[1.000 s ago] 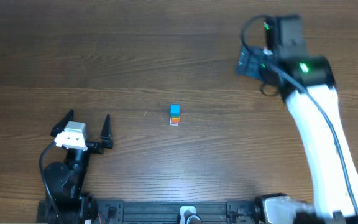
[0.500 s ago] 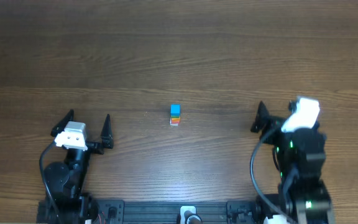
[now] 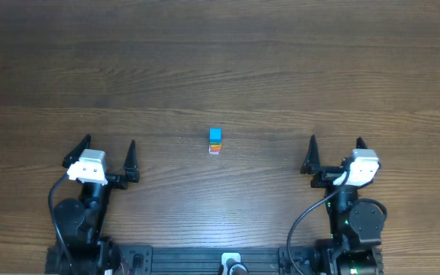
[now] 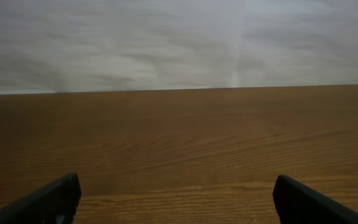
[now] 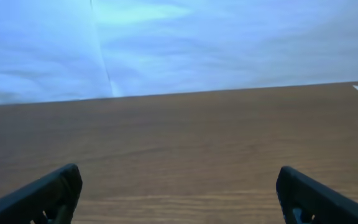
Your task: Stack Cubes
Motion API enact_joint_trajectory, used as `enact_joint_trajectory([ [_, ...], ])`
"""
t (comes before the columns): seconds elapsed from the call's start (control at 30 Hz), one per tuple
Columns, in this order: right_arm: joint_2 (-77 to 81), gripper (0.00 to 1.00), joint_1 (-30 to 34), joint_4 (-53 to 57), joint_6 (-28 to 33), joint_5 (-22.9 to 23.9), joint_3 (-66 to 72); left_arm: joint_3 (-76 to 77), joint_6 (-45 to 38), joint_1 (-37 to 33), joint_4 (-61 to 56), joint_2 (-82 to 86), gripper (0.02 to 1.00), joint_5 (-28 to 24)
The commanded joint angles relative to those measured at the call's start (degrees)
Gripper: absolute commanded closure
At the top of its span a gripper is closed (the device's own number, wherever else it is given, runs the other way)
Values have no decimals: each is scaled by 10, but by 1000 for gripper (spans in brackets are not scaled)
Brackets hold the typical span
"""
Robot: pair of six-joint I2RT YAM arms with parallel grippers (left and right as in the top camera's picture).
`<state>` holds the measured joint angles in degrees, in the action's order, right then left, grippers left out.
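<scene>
A small stack of cubes [image 3: 215, 141] stands in the middle of the wooden table, a blue cube on top with orange and red showing beneath it. My left gripper [image 3: 105, 151] rests open near the front left, well to the left of the stack, its fingers [image 4: 48, 200] spread wide with nothing between them. My right gripper [image 3: 334, 153] sits open near the front right, about as far from the stack on the other side, its fingers [image 5: 42, 193] also apart and bare.
The brown wooden table [image 3: 220, 69] stretches wide around the stack. A pale wall [image 4: 179, 37] rises behind the table's far edge in both wrist views. The arms' bases stand along the front edge.
The right arm has pulled back from the far right of the table to a folded rest pose at the front right. The left arm and the stack have not moved.
</scene>
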<state>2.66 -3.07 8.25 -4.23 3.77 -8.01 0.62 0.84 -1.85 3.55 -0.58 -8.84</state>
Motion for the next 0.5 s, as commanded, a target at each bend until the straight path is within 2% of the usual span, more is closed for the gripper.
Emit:
enact_joint_trajectory([
  [0.03,-23,7,5,-15,30,-24,38,-3,-11,2,0,4,18,-6],
  [0.27,-24,9,5,-54,61,-44,78,-3,-11,2,0,4,18,-5],
  [0.5,-24,7,13,-55,63,-43,77,-3,-11,2,0,4,18,-6],
])
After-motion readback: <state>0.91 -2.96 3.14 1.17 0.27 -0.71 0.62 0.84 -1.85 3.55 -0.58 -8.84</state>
